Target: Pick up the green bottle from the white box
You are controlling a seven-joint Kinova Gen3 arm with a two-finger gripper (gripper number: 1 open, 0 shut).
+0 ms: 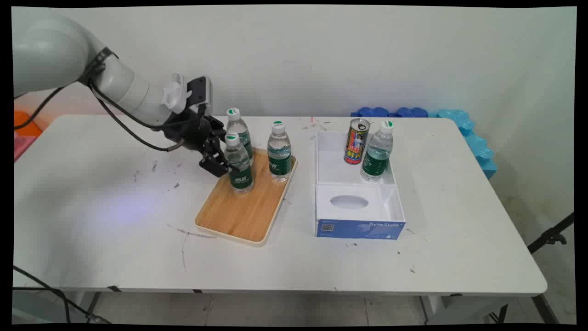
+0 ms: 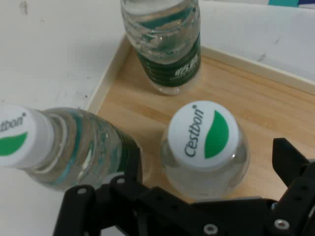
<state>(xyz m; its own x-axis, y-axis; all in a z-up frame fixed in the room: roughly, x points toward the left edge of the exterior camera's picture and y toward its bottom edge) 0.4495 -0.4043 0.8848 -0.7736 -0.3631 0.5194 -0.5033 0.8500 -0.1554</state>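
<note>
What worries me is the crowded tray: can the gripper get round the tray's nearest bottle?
Probably yes: the gripper is open with that nearest bottle between its fingers; the back bottle crowds one finger, the third bottle stands clear.

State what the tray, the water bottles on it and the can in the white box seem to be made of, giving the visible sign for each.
Tray: apparently wood or bamboo, matte; tan grain lines, paler raised rim.
Water bottles: clear plastic, glossy; see-through ribbed walls, green labels, white caps.
Can: probably metal; shiny top with pull tab, printed wrap.
</note>
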